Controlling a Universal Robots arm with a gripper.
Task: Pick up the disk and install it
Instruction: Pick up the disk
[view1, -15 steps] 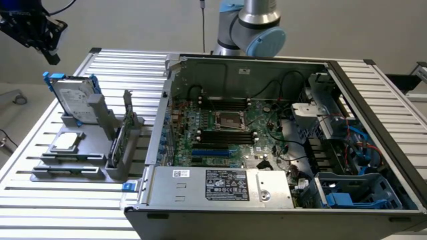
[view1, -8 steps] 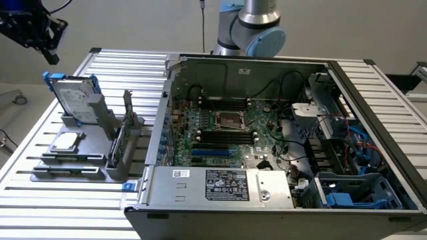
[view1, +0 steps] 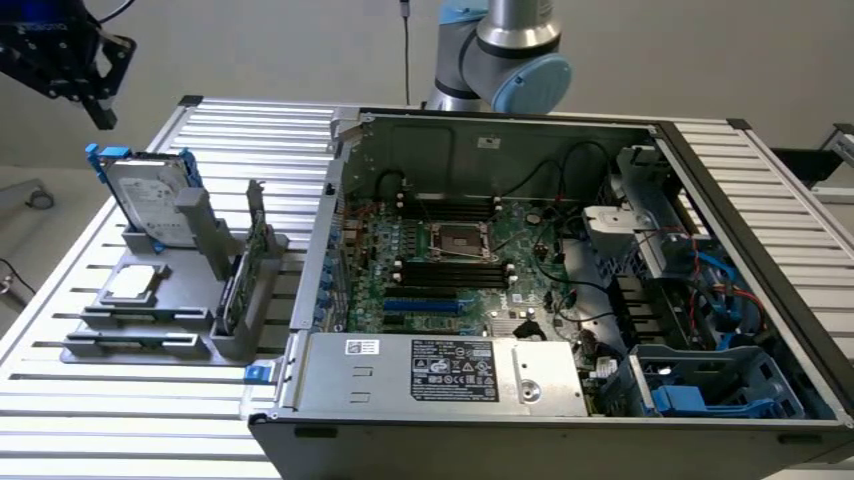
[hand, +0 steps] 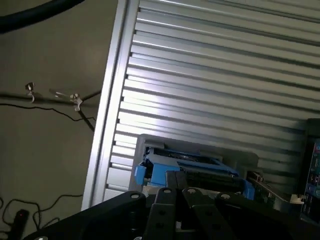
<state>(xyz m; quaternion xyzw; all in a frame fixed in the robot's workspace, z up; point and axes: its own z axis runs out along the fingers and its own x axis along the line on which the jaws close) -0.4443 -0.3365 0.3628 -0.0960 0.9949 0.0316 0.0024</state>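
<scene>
A silver table (view1: 120, 410) of long ribbed aluminium slats spans the exterior view. Two things rest directly on it. Toward the exterior view's left stands a grey slotted holder (view1: 147, 322). The disk (view1: 144, 195) stands upright in its rear slot, and a small square chip (view1: 134, 283) lies flat in a tray nearer the frame's bottom. Just beside the holder, across the centre and right, sits an open computer case (view1: 534, 150). The wrist view shows the same table slats (hand: 210, 75), with the floor (hand: 45, 150) past their edge.
</scene>
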